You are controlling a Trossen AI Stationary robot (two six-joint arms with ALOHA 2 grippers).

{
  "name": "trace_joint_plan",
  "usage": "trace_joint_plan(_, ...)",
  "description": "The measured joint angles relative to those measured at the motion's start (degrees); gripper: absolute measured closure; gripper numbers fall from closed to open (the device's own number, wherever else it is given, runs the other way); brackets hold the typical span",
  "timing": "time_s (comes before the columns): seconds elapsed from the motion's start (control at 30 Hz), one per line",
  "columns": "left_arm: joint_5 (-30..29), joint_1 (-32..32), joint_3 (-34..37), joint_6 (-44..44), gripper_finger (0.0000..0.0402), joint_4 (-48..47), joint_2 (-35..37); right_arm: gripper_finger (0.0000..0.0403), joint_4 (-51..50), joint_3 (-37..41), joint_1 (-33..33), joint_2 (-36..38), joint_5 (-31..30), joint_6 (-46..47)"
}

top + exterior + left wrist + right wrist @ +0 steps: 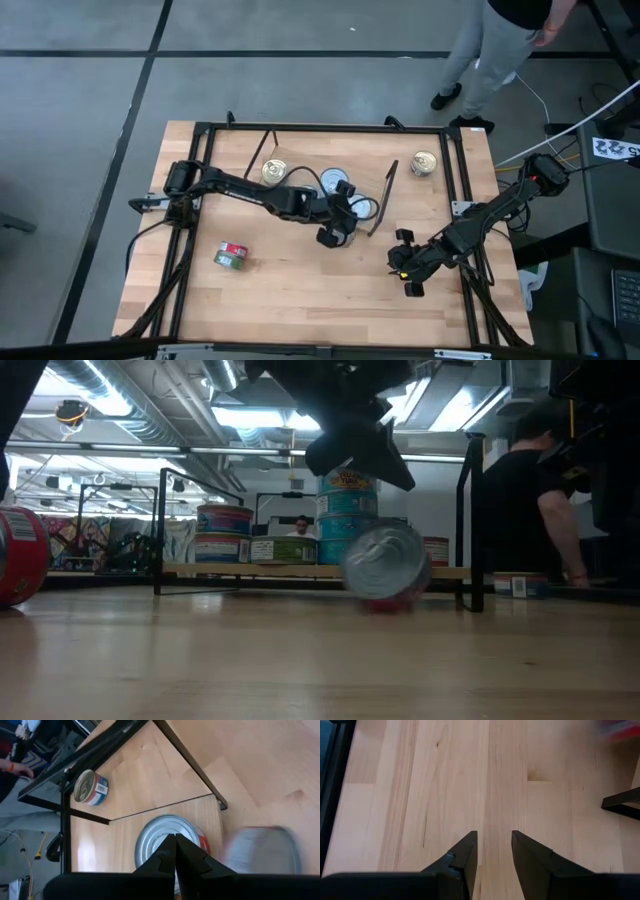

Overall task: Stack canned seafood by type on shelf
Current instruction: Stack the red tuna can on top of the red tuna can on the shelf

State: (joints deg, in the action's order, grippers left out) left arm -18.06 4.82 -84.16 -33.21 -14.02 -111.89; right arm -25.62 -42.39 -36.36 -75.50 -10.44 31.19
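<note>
The shelf [305,150] [300,571] stands at the table's far middle and carries several cans, among them a teal stack [345,510], a gold-lidded can [275,172] and a silver-lidded one [335,180]. My left gripper [335,236] [175,845] hangs shut just in front of the shelf. Below it a silver-lidded, red-sided can [385,565] shows blurred and tilted, lid toward the near edge, apart from the fingers. In the left wrist view a silver lid [155,832] lies just past the fingertips, with a blurred can [262,852] beside it. My right gripper [405,265] [495,850] is open over bare wood.
A red-green can [232,257] [20,555] lies on its side near the table's left. A gold-lidded, blue-labelled can [425,163] [90,787] stands on the table right of the shelf. A black frame [455,170] rims the table. A person [490,50] stands beyond the far right corner.
</note>
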Motion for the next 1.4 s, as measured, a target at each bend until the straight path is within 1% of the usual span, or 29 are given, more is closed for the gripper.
trace_joint_plan(0.17, 0.0, 0.2, 0.0, 0.3, 0.0401, 0.0, -0.2, 0.0281, 0.0, 0.0, 0.0, 0.0, 0.0, 0.0)
trace_joint_plan(0.33, 0.0, 2.0, 0.0, 4.2, 0.0401, 0.1, 0.2, 0.0281, 0.1, 0.0, 0.0, 0.0, 0.0, 0.0)
trace_joint_plan(0.4, 0.1, 3.0, 0.0, 6.8, 0.0394, 0.1, 0.3, 0.0281, 0.1, 0.0, 0.0, 0.0, 0.0, 0.0)
trace_joint_plan(0.5, 0.1, 4.3, 0.0, 12.3, 0.0368, -0.3, 0.3, 0.0281, 0.1, 0.0, 0.0, 0.0, 0.0, 0.0)
trace_joint_plan(0.63, 0.1, 6.2, 0.0, 18.9, 0.0315, -0.6, 0.3, 0.0281, 0.1, 0.0, 0.0, 0.0, 0.0, 0.0)
trace_joint_plan(0.73, 0.1, 8.0, 0.0, 21.4, 0.0274, -1.5, 0.3, 0.0281, 0.2, 0.0, 0.0, 0.0, 0.0, 0.0)
trace_joint_plan(0.9, 0.1, 10.8, 0.0, 25.9, 0.0214, -7.0, 0.3, 0.0281, 0.3, 0.0, 0.0, 0.0, -0.9, 0.0)
trace_joint_plan(1.0, 0.1, 12.5, 0.0, 28.6, 0.0192, -10.4, 0.3, 0.0281, 1.4, 0.0, 0.0, 0.0, -3.2, 0.0)
trace_joint_plan(1.1, 0.1, 14.2, 0.0, 30.1, 0.0184, -14.0, 0.3, 0.0279, 3.6, 0.0, 0.0, 0.0, -5.0, 0.0)
trace_joint_plan(1.23, 0.1, 15.9, 0.3, 31.5, 0.0183, -17.2, 0.3, 0.0257, 6.6, 0.0, 0.0, 0.0, -5.6, 0.0)
trace_joint_plan(1.4, 0.1, 17.9, 3.3, 30.9, 0.0183, -16.8, 0.2, 0.0198, 8.8, 0.0, 0.0, 0.0, -9.7, -0.1)
